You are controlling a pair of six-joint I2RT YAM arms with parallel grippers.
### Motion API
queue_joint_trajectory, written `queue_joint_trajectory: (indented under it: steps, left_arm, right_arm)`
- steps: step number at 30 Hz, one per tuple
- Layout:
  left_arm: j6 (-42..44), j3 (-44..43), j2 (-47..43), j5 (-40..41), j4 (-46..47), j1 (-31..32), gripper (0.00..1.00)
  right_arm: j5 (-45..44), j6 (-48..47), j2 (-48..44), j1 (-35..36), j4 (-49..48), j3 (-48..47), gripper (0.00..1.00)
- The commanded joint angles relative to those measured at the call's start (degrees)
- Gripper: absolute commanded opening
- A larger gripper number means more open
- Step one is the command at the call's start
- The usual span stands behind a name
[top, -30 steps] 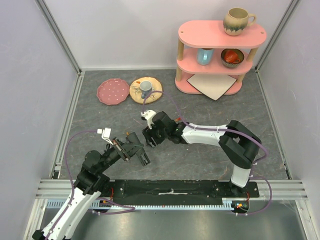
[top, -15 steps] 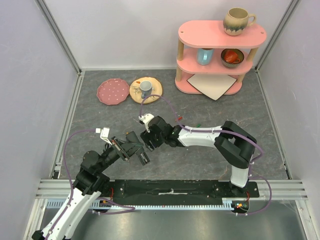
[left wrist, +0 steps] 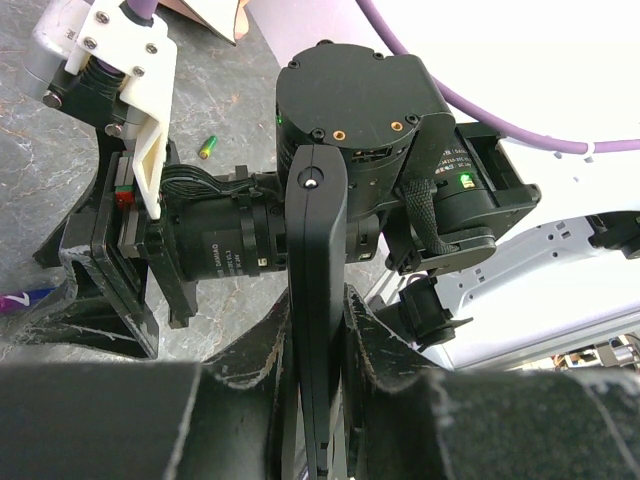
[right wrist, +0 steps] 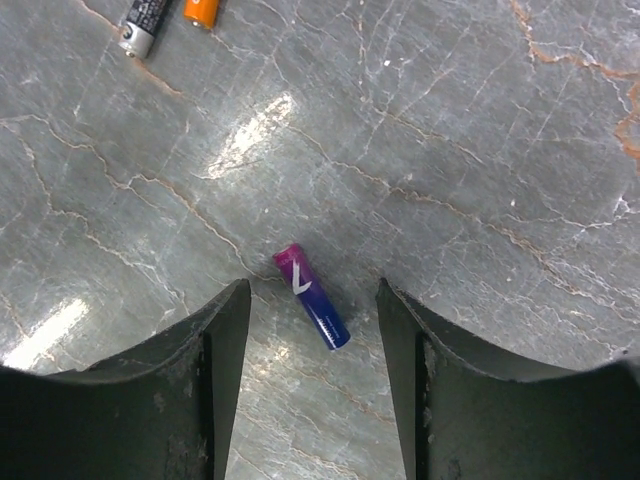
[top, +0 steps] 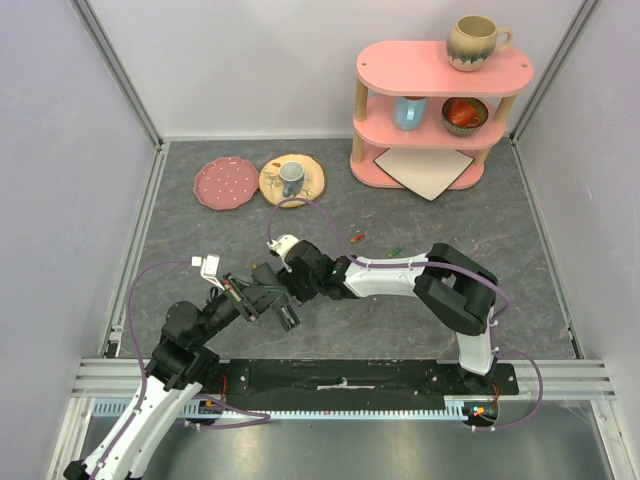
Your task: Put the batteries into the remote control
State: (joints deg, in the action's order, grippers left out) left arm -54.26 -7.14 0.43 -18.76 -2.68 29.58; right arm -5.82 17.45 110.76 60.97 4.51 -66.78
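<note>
Left wrist view: left pincer (left wrist: 315, 325) clamped on remote (left wrist: 314, 225). Right wrist view alone: right pincer (right wrist: 310, 295) wide, astride blue battery (right wrist: 318, 305) on worktop (right wrist: 500, 150); hidden in top view.

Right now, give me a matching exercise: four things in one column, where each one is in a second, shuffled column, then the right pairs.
Things:
1. remote control
2. purple-blue battery
3. small grey mug
4. beige mug

Places:
A. on top of the pink shelf
B. on the yellow plate
C. clamped in the left gripper
D. lying on the table, between the fingers of the open right gripper

Pairs: 1-C, 2-D, 3-B, 4-A
</note>
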Motion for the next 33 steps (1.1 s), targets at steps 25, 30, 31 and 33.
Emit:
queue_joint_trajectory:
  steps: [25, 30, 31, 33]
  left_arm:
    - [-0.23, 0.63, -4.56, -2.42, 4.87, -0.23, 0.02]
    - [-1.72, 2.83, -4.56, -3.12, 9.34, -0.23, 0.02]
    - [-2.42, 3.70, -4.56, -3.21, 9.97, -0.23, 0.02]
    - [-3.04, 4.41, -4.56, -3.65, 11.02, -0.23, 0.02]
  right_arm:
    - [-16.50, -11.02, -10.03, -4.27, 8.84, 5.44, 0.00]
    - [-9.48, -28.67, -16.01, -5.51, -0.63, 11.83, 0.01]
    - [-9.38, -34.18, -16.54, -5.60, -3.26, 12.72, 0.00]
    - [-8.42, -37.74, -16.11, -6.30, -3.55, 12.39, 0.00]
